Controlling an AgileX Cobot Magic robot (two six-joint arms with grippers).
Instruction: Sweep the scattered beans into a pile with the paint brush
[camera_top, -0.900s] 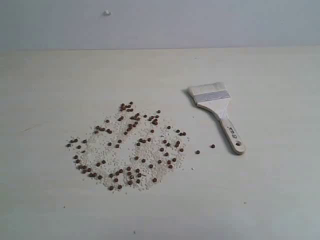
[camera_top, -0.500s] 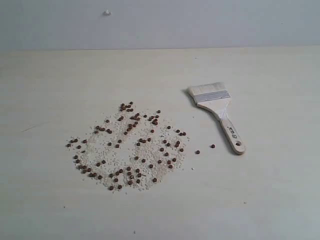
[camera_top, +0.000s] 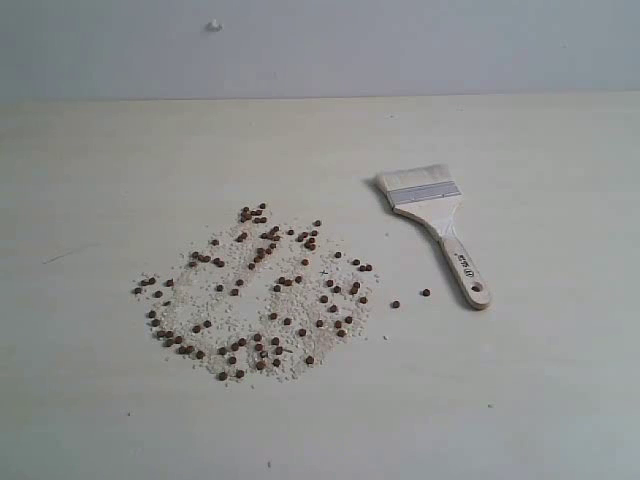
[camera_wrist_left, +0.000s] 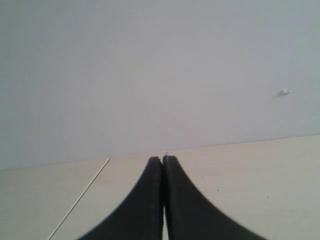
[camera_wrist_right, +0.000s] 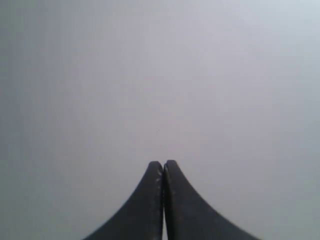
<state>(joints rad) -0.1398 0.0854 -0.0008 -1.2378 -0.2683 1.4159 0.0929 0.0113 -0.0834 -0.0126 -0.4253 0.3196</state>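
Note:
Reddish-brown beans (camera_top: 262, 295) lie scattered over a wide patch of whitish crumbs on the pale table (camera_top: 560, 400); two stray ones sit toward the brush. The paint brush (camera_top: 437, 224) lies flat to the right of them, bristles toward the wall, its holed handle end pointing to the front. Neither arm shows in the exterior view. In the left wrist view my left gripper (camera_wrist_left: 163, 159) is shut with nothing in it, above bare table before the wall. My right gripper (camera_wrist_right: 163, 163) is shut too, empty, facing only a plain grey surface.
A grey wall (camera_top: 400, 45) rises behind the table and bears a small white bump (camera_top: 214, 25). A thin seam (camera_wrist_left: 82, 195) runs across the tabletop in the left wrist view.

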